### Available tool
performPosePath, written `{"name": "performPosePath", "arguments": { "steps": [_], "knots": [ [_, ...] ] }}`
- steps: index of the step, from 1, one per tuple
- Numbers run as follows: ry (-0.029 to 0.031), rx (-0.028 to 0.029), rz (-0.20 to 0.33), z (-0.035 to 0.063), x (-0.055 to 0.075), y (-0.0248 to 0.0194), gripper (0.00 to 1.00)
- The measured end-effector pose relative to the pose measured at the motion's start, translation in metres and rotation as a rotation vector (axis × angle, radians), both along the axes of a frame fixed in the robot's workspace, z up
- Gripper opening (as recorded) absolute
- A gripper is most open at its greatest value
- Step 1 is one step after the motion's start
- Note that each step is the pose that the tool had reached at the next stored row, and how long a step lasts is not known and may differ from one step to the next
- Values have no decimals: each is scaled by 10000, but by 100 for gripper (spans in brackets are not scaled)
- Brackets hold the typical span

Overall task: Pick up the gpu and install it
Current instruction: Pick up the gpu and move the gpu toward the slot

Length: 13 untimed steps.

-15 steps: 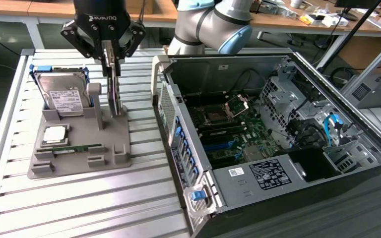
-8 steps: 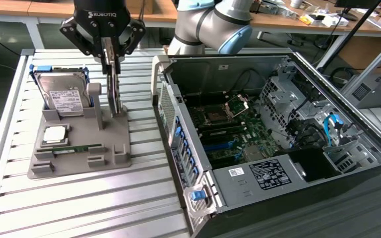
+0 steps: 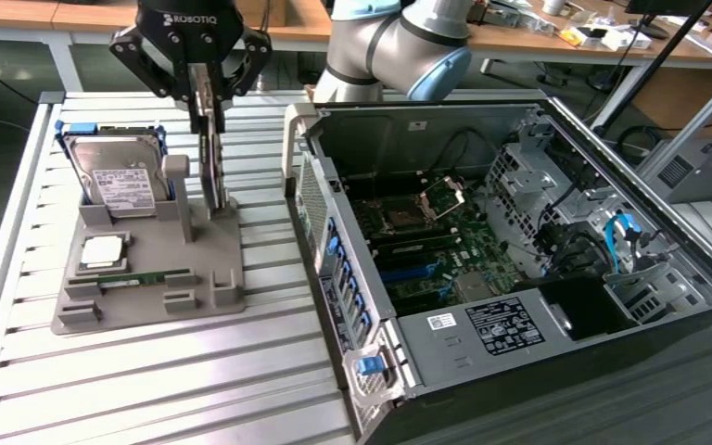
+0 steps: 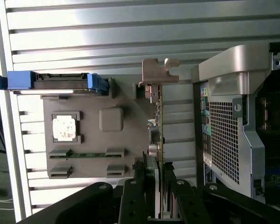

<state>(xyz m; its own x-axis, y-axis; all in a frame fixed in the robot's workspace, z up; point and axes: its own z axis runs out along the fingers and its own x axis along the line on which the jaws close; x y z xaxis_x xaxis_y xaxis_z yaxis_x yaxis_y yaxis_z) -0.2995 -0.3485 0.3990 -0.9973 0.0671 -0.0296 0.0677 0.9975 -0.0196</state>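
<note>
The gpu [image 3: 216, 167], a thin dark card with a silver bracket, stands on edge at the back right of the grey holder tray [image 3: 214, 264]. Whether its lower end still rests in the tray's slot I cannot tell. My gripper [image 3: 208, 104] comes down from above and is shut on the card's upper edge. From the wrist the gpu [image 4: 159, 126] shows edge-on, its bracket [image 4: 157, 71] at the far end, and my gripper [image 4: 159, 189] has a black finger pressed against each face. The open computer case [image 3: 331, 213] lies to the exterior view's right of the tray, its motherboard [image 3: 437, 250] exposed.
The tray also carries a silver hard drive [image 3: 115, 171] in blue rails, a processor chip [image 3: 103, 250] and a slim green memory stick [image 3: 146, 276]. Everything sits on a slatted aluminium table [image 3: 183, 380]. The case's perforated rear wall [image 4: 224, 135] stands close beside the card.
</note>
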Motion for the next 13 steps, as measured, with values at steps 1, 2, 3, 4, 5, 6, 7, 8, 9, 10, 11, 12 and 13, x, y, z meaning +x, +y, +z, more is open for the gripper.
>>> {"name": "performPosePath", "arguments": {
  "steps": [1,2,3,4,5,6,7,8,9,10,11,12,13],
  "knots": [
    [0,0,0,6,0,0,27],
    [0,0,0,13,0,0,27],
    [0,0,0,19,0,0,27],
    [0,0,0,26,0,0,27],
    [0,0,0,32,0,0,27],
    [0,0,0,39,0,0,27],
    [0,0,0,45,0,0,27],
    [0,0,0,52,0,0,27],
    [0,0,0,59,0,0,27],
    [0,0,0,65,0,0,27],
    [0,0,0,74,0,0,27],
    [0,0,1,80,0,0,27],
    [0,0,0,89,0,0,27]
  ]
}}
